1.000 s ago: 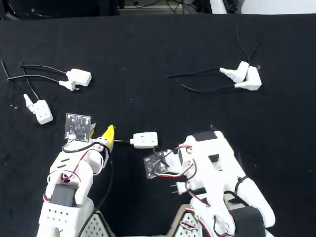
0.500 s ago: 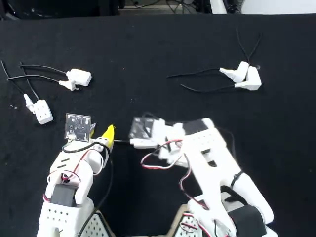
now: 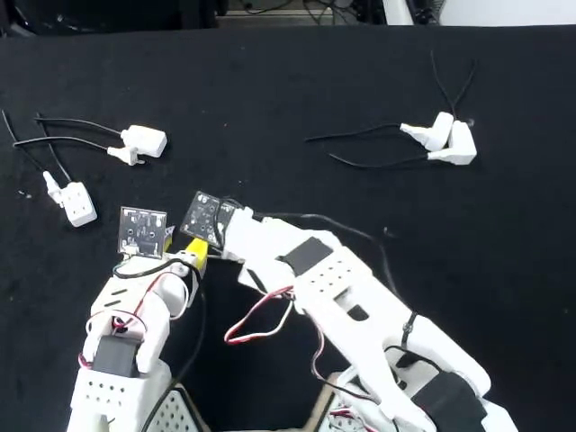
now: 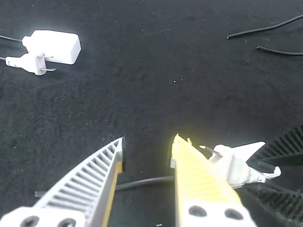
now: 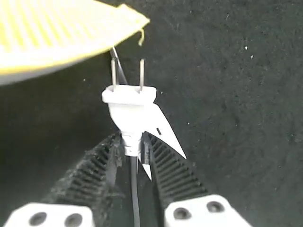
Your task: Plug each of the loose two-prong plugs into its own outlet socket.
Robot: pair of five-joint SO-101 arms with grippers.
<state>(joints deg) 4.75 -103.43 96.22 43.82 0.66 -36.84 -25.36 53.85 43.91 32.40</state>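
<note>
The right gripper (image 5: pixel 132 144) is clenched on the neck of a white plug (image 5: pixel 129 97). The prongs point out past its tips, just short of the yellow finger (image 5: pixel 61 33) of the left gripper (image 4: pixel 147 146), which stands released with a black cord (image 4: pixel 142 182) crossing its gap. The plug looks light, hard and slick. Held by the neck it may swivel, so the flat body seems the surer grip.

Your right arm (image 3: pixel 324 279) lay stretched out long, wrist above the plug (image 5: pixel 129 101), your right gripper (image 5: pixel 130 142) clamped tight on that plug's neck, your left gripper (image 4: pixel 147 142) just beside the plug, fingers spread apart, your left arm (image 3: pixel 135 310) folded low behind it.
</note>
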